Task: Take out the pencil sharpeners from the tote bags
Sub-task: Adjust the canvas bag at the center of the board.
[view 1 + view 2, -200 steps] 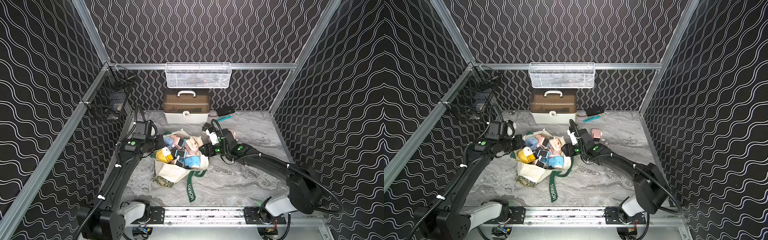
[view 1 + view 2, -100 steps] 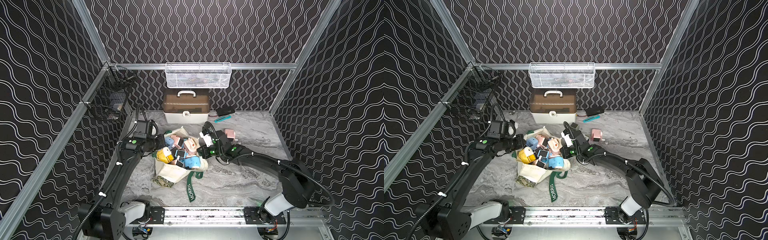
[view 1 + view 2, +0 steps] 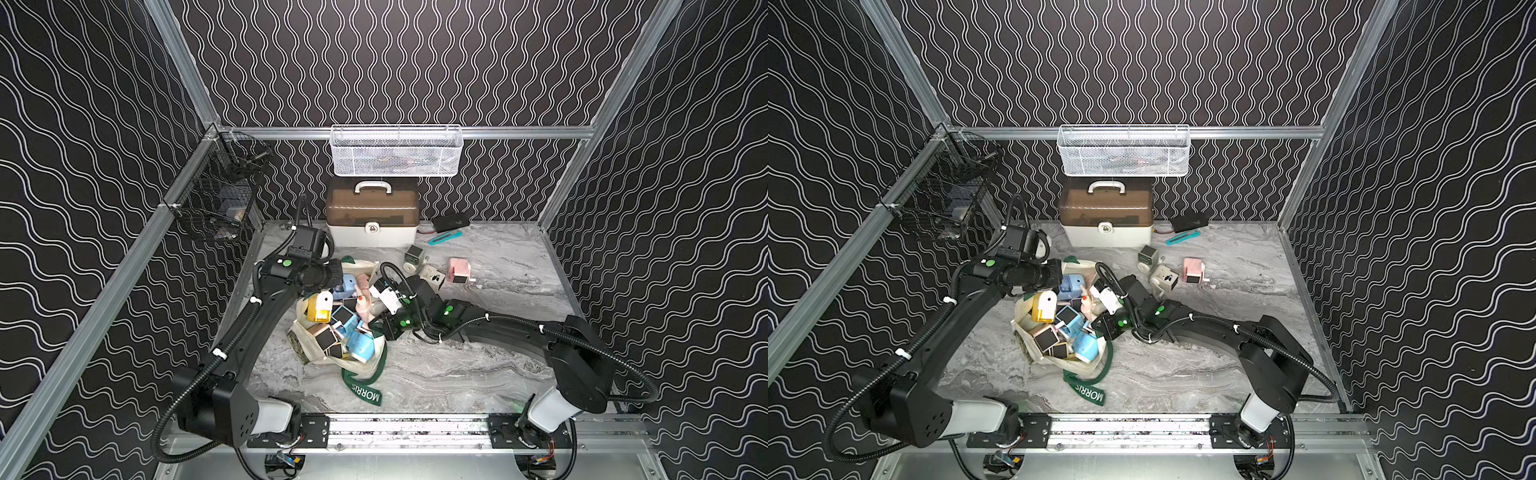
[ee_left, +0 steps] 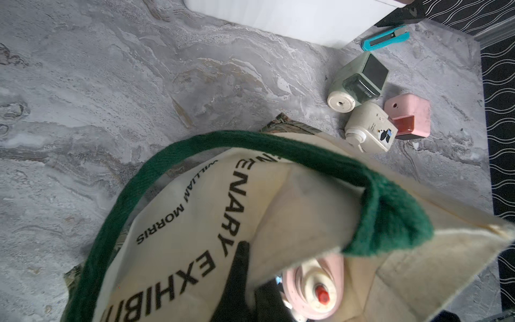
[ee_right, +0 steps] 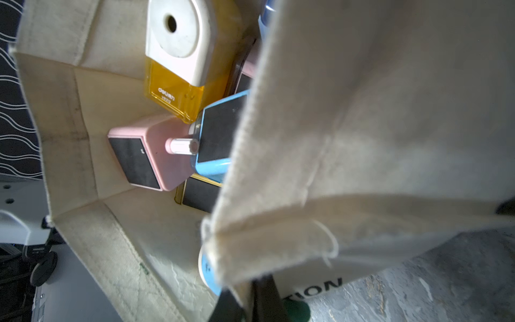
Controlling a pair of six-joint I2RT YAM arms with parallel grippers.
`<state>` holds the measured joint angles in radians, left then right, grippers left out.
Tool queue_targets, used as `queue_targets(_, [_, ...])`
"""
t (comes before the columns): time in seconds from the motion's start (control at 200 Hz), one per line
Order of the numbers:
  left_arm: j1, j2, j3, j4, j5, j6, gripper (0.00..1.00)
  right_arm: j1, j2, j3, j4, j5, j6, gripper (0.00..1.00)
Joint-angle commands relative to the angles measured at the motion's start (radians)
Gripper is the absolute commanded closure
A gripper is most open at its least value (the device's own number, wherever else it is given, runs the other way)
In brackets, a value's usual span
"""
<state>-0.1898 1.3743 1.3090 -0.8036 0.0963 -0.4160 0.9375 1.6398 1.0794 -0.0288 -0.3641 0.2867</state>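
**Both hands clamped on the bag's mouth; most sharpeners not yet out**

Nearest, the green strap [image 3: 365, 392] trails off the tote bag [image 3: 309, 353], which slumps mid-table with its mouth open. The bag is crammed with pencil sharpeners [image 3: 343, 318].

The right hand [image 5: 248, 301] is closed on the canvas rim at the bag's right side. The left hand [image 3: 338, 279] is closed on the far rim, by the other strap.

Beyond, a pale green sharpener [image 3: 413, 258], a cream sharpener [image 3: 432, 275] and a pink sharpener [image 3: 458, 270] already lie close together on the table [image 3: 478, 365].

This looks like a spread-and-hold step. Next, one hand probably must release the canvas and pick a top sharpener while the other keeps the mouth open.
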Motion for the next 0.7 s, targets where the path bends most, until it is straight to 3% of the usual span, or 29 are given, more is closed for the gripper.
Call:
queue_targets(0.0, [-0.005,0.056,0.036,-0.050,-0.012,0.021,1.00,0.012,-0.008,0.010,0.026,-0.066,-0.065,1.00])
queue_targets(0.145, [-0.005,0.072,0.008,-0.026,0.006,0.018,1.00,0.022,-0.017,0.003,0.007,-0.001,-0.118,1.00])
queue_targets(0.195, [-0.006,0.065,0.001,-0.028,0.009,0.021,1.00,0.030,-0.017,0.010,-0.008,0.026,-0.127,0.96])
queue_targets(0.245, [-0.005,0.057,-0.007,-0.029,0.014,0.020,1.00,0.032,-0.019,0.021,-0.031,0.040,-0.133,0.84])
queue_targets(0.28, [-0.004,0.052,-0.013,-0.027,0.020,0.017,1.00,0.032,-0.026,0.024,-0.040,0.057,-0.132,0.68])
queue_targets(0.34, [-0.005,0.040,-0.025,-0.022,0.039,0.018,1.00,0.035,-0.051,0.013,-0.036,0.089,-0.130,0.50])
queue_targets(0.415, [-0.004,0.019,-0.041,-0.013,0.038,0.015,1.00,0.034,-0.101,-0.020,-0.009,0.140,-0.132,0.37])
queue_targets(0.5, [-0.005,-0.005,-0.054,-0.012,0.025,0.013,1.00,0.035,-0.169,-0.063,0.030,0.183,-0.130,0.31])
queue_targets(0.696, [0.003,-0.067,-0.103,0.018,0.065,-0.006,1.00,0.064,-0.255,-0.114,0.091,0.197,-0.147,0.30])
